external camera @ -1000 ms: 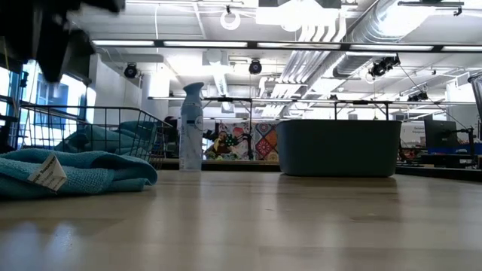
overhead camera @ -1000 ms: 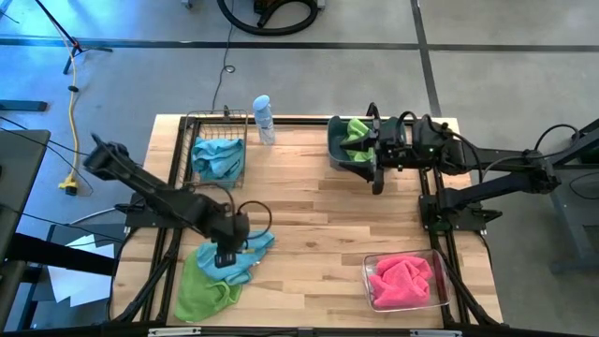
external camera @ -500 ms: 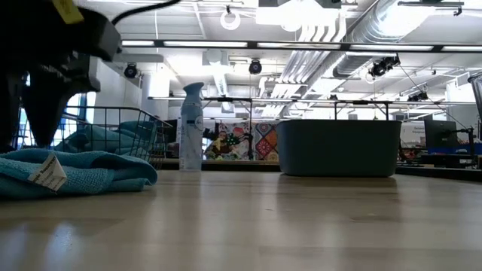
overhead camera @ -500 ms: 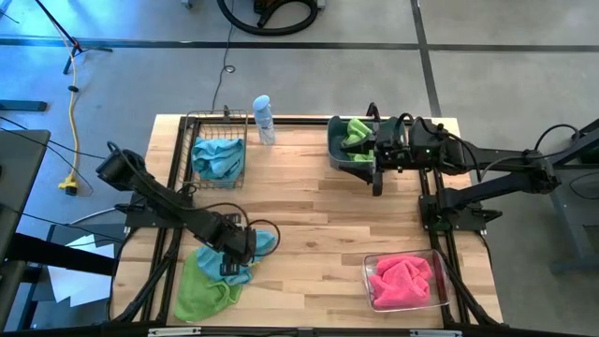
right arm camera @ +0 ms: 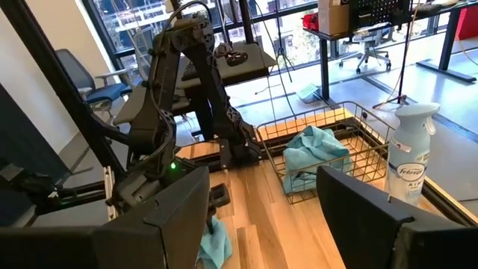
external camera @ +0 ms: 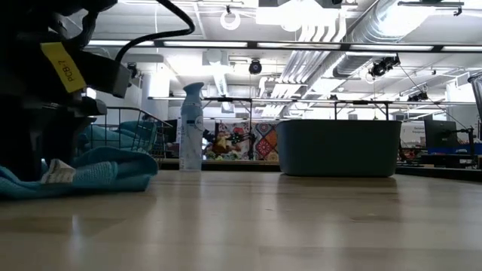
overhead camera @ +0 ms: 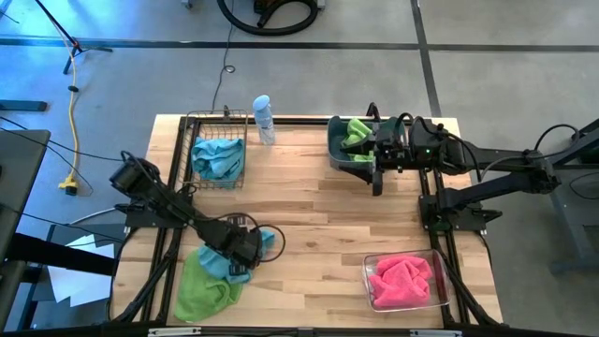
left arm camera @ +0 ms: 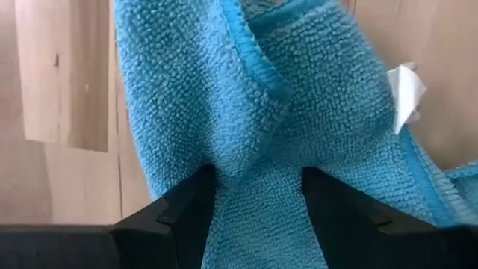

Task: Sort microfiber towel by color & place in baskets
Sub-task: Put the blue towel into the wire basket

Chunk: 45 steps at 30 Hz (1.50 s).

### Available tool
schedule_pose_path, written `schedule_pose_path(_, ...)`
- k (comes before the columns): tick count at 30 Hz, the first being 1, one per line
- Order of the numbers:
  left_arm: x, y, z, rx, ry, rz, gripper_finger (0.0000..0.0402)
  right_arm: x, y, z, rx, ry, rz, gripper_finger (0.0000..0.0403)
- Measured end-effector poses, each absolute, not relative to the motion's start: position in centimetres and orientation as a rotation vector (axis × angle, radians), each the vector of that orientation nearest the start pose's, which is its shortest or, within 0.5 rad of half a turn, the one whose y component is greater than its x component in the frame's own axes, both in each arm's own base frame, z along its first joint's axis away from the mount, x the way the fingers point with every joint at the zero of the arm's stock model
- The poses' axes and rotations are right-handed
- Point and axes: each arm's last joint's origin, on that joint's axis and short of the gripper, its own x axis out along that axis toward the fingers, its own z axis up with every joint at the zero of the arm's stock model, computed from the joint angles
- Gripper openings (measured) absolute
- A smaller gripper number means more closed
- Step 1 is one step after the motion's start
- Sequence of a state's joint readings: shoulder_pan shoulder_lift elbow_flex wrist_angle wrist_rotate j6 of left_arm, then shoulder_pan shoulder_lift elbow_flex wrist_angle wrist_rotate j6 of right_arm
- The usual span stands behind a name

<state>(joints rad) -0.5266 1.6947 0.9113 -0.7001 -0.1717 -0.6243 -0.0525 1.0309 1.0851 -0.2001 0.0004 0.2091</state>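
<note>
**Left gripper down on the loose blue towel at the table's near-left corner**

The left gripper (overhead camera: 241, 257) is pressed down onto a light blue towel (overhead camera: 245, 251) lying on the wooden table (overhead camera: 309, 215), toward the near-left corner. In the left wrist view its two dark fingers (left arm camera: 187, 213) are spread, with a raised fold of the blue cloth (left arm camera: 254, 134) between them; a white tag (left arm camera: 407, 90) sticks out at the towel's edge. The fingers have not closed on the fold. From the low view, the arm's dark body stands over the towel (external camera: 98, 173) at the left.

A lime green towel (overhead camera: 201, 288) lies flat, partly under the blue one and reaching toward the table's front edge.

The black wire basket (overhead camera: 217, 148) stands at the far left and holds another light blue towel (overhead camera: 217, 157). Just beside it is a pale spray bottle (overhead camera: 263, 119). The slate-blue tub (overhead camera: 348, 154) at the far right holds a green towel (overhead camera: 357, 129). The right gripper (overhead camera: 377, 164) hovers at the tub's edge, its fingers wide apart in the right wrist view and holding nothing. The clear bin (overhead camera: 404, 280) at the near right holds a pink towel (overhead camera: 402, 279).
</note>
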Motion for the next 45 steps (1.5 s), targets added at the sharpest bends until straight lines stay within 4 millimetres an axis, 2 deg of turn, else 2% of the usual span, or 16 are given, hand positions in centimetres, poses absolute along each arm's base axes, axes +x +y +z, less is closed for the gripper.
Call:
schedule_pose_path(4,24.4,-13.6,13.7,-0.009,1.398,0.151,0.0160,22.1,-1.2,38.9,0.214,0.140,-0.068,0.0243)
schedule_pose_path(6,24.4,-13.6,13.8,-0.015,1.392,0.146,0.0117,22.1,-1.2,38.9,0.229,0.139,-0.069,0.0243)
schedule_pose_path(9,24.3,-13.6,14.0,-0.029,1.393,0.122,0.0031,22.1,-1.2,38.9,0.231,0.139,-0.069,0.0243)
schedule_pose_path(10,24.3,-13.6,14.2,-0.038,1.396,0.108,0.0016,22.1,-1.2,38.9,0.231,0.139,-0.069,0.0243)
schedule_pose_path(13,24.1,-13.5,15.1,-0.064,1.392,0.065,0.0011,22.1,-1.2,38.9,0.235,0.139,-0.070,0.0243)
schedule_pose_path(16,23.9,-13.0,16.9,-0.083,1.336,0.023,0.0003,22.1,-1.2,38.9,0.238,0.139,-0.070,0.0243)
schedule_pose_path(33,20.0,-8.3,30.1,-0.290,0.825,-0.094,0.0001,22.1,-1.2,38.9,0.238,0.138,-0.070,0.0243)
schedule_pose_path(36,20.5,-8.2,31.7,-0.261,0.791,-0.108,0.0000,22.1,-1.2,38.9,0.229,0.136,-0.083,0.0243)
schedule_pose_path(41,22.7,-7.9,33.6,-0.208,0.736,-0.098,0.0000,22.1,-1.3,39.0,0.227,0.121,-0.111,0.0243)
schedule_pose_path(45,24.1,-7.0,36.0,-0.167,0.634,-0.050,0.0000,22.1,-1.3,39.3,0.227,0.095,-0.109,0.0243)
